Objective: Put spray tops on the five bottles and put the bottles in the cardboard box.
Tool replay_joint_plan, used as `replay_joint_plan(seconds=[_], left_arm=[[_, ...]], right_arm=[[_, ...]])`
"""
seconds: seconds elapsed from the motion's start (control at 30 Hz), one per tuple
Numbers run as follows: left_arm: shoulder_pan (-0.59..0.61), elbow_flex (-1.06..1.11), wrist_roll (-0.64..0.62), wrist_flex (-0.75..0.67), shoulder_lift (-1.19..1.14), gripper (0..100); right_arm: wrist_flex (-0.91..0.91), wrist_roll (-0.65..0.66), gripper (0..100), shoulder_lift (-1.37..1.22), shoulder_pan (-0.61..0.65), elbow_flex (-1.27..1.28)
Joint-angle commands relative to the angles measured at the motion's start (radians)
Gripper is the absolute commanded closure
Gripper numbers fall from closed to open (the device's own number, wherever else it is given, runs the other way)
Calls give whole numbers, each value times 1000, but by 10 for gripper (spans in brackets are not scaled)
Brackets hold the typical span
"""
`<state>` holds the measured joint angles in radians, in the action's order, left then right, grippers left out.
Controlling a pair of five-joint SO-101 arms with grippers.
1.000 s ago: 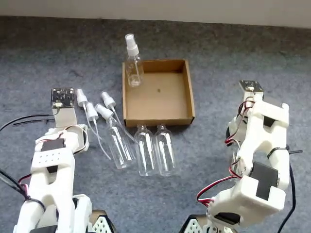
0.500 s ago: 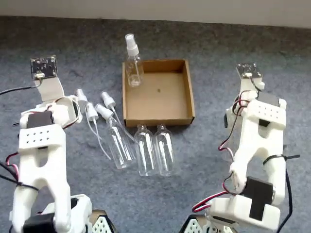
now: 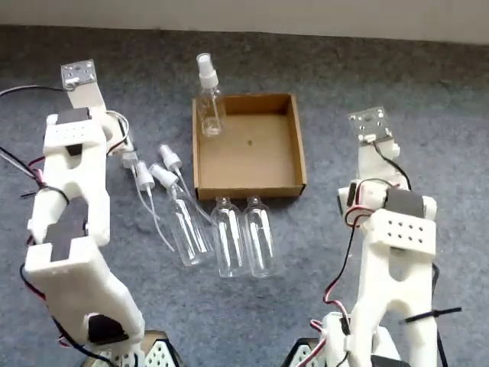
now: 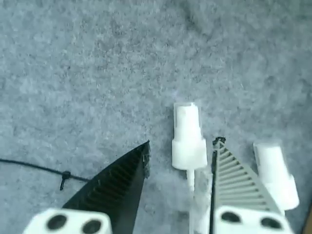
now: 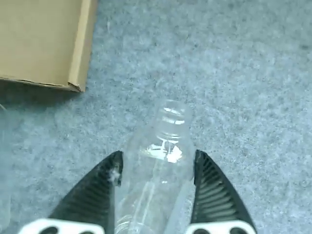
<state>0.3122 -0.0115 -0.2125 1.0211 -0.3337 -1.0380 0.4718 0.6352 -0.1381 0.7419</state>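
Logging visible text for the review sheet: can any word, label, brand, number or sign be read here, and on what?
None readable. The brown cardboard box carries just a dark spot, no letters; the clear plastic bottles and white spray tops are unlabelled; any print on the wrist circuit boards is too small.

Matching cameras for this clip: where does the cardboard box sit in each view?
High view: cardboard box in the middle of the picture.
Right wrist view: one corner of it, beyond the lying bottle.
Left wrist view: perhaps the tan sliver at the frame's edge, past the spray tops; too little to be sure.
Shared landmark: the grey carpet.
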Motion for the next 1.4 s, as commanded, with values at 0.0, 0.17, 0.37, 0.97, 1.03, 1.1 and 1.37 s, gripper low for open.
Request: replay_joint_plan(seconds=[0.0, 0.17, 0.37, 0.97, 1.03, 1.1, 1.37], left_arm=[[4, -312, -12, 104, -147, 799], [4, -542, -14, 236, -321, 772], [2, -700, -15, 331, -492, 797], [5, -1302, 11, 744, -532, 996], [13, -1405, 32, 758, -526, 996], [33, -1443, 32, 760, -487, 996], [28, -1118, 71, 761, -21, 996]], right_arm=[[16, 20, 964, 124, 5, 22], [15, 21, 964, 173, 7, 64], [15, 21, 964, 173, 7, 70], [21, 21, 964, 183, 12, 64], [21, 21, 964, 183, 12, 64], [22, 21, 964, 183, 13, 64], [137, -44, 993, 185, 219, -19]])
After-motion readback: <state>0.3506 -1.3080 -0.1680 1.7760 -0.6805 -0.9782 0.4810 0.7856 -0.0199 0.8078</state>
